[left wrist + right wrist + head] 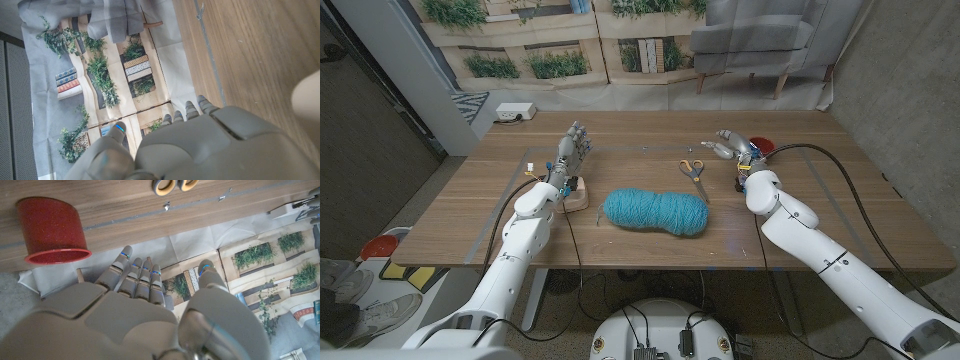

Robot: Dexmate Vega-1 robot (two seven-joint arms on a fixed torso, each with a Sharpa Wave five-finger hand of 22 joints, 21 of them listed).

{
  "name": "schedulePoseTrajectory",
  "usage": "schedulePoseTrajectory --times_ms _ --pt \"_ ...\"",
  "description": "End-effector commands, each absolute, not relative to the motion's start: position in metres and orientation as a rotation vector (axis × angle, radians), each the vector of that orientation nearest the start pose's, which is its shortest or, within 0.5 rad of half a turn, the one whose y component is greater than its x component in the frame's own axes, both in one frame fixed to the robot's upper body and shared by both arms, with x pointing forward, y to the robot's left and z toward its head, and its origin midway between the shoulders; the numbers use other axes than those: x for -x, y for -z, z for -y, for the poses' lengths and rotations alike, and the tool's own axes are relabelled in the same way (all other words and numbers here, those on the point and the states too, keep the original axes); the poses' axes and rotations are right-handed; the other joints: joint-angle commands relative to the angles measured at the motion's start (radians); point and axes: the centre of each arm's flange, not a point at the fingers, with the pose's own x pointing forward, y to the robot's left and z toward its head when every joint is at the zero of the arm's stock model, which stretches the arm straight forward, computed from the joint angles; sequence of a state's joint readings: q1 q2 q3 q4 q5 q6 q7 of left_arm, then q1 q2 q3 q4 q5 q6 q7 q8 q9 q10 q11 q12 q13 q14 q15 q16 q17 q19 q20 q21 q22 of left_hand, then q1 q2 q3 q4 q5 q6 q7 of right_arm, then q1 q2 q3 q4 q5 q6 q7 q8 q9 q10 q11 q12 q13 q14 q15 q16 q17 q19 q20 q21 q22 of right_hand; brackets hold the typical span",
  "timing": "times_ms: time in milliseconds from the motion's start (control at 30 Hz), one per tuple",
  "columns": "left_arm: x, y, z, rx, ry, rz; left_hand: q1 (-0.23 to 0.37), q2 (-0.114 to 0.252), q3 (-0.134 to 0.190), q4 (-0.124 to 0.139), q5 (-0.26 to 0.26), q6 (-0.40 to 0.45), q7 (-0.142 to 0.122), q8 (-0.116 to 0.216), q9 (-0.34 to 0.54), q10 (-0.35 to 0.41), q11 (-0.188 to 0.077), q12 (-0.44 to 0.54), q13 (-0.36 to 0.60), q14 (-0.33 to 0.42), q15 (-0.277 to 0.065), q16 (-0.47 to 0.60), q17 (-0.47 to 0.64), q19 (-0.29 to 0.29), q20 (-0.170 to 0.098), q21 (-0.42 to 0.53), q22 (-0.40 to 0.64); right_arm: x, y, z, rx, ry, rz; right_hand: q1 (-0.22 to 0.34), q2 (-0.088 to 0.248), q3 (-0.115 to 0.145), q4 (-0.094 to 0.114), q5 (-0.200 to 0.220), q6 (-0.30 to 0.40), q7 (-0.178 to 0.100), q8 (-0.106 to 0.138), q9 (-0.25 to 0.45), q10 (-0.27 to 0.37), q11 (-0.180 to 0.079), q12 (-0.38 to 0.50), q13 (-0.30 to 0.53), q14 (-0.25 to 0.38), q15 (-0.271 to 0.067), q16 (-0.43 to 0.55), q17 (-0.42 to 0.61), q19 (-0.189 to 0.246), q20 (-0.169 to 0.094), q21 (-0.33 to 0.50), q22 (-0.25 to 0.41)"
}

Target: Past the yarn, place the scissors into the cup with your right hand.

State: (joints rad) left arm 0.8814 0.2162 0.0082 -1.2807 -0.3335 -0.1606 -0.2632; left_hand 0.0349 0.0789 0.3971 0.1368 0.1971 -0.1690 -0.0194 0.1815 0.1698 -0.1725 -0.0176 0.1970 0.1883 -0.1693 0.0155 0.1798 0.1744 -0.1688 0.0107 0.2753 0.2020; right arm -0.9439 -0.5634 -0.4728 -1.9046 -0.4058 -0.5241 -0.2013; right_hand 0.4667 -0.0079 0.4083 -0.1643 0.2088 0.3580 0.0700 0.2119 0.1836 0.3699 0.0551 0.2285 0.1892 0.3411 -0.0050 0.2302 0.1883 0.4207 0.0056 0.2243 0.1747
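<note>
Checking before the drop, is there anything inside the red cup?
The red cup stands upright past the right robot hand. Its open mouth and red inside show; nothing is seen in it.

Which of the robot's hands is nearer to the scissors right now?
Right. The right hand hovers just beside the scissors, while the left hand is raised across the table, beyond the yarn.

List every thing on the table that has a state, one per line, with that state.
Yellow-handled metal scissors: lying flat on the wooden table, blades closed, not held.
Teal yarn skein: lying on its side mid-table, wound.
Red cup: upright on the table, mouth open; nothing seen inside.
Left hand: open, fingers forward, holding nothing.
Right hand: open, raised beside the scissors, holding nothing.
</note>
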Motion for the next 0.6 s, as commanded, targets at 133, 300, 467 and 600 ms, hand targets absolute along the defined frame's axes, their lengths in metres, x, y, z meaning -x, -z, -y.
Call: schedulePoseTrajectory --times_ms 133,300,467,600 --pt "-0.659 0.033 -0.296 0.061 0.213 0.581 -0.001 0.005 -0.004 -0.002 0.008 -0.103 0.006 0.003 0.005 -0.144 0.003 0.01 0.002 -0.173 0.008 0.005 0.005 -0.079 0.009 0.0 0.002 -0.579 -0.002 0.194 1.078 0.299 0.465 0.028 -0.003 -0.006 -0.003 0.016 0.031 -0.006 0.006 0.005 0.035 0.004 0.011 0.008 0.042 -0.012 0.019 0.007 0.029 -0.007 0.011 0.006" --pt "-0.66 0.033 -0.296 0.062 0.213 0.58 -0.001 0.005 -0.004 -0.002 0.008 -0.104 0.005 0.003 0.005 -0.144 0.003 0.01 0.002 -0.173 0.008 0.005 0.005 -0.078 0.01 0.0 0.002 -0.577 -0.003 0.188 1.121 0.326 0.459 0.05 -0.009 -0.01 -0.003 0.027 0.053 -0.014 0.008 0.005 0.074 -0.001 0.024 0.012 0.079 -0.029 0.033 0.017 0.054 -0.004 0.018 0.008" --pt "-0.661 0.032 -0.296 0.061 0.213 0.579 -0.001 0.004 -0.005 -0.002 0.008 -0.103 0.005 0.003 0.005 -0.143 0.003 0.01 0.002 -0.173 0.008 0.005 0.005 -0.078 0.011 0.0 0.002 -0.575 -0.002 0.182 1.159 0.352 0.449 0.072 -0.007 -0.009 -0.004 0.039 0.066 -0.022 0.007 0.006 0.09 -0.004 0.029 0.015 0.118 -0.049 0.053 0.03 0.054 -0.013 0.016 0.009" --pt "-0.661 0.033 -0.296 0.063 0.214 0.577 -0.001 0.004 -0.005 -0.002 0.008 -0.103 0.006 0.003 0.005 -0.143 0.003 0.01 0.002 -0.173 0.008 0.005 0.005 -0.077 0.011 0.0 0.002 -0.575 -0.001 0.178 1.185 0.367 0.442 0.087 -0.004 -0.012 -0.001 0.049 0.088 -0.021 0.011 0.007 0.11 -0.002 0.038 0.02 0.158 -0.063 0.078 0.049 0.054 -0.018 0.013 0.009"
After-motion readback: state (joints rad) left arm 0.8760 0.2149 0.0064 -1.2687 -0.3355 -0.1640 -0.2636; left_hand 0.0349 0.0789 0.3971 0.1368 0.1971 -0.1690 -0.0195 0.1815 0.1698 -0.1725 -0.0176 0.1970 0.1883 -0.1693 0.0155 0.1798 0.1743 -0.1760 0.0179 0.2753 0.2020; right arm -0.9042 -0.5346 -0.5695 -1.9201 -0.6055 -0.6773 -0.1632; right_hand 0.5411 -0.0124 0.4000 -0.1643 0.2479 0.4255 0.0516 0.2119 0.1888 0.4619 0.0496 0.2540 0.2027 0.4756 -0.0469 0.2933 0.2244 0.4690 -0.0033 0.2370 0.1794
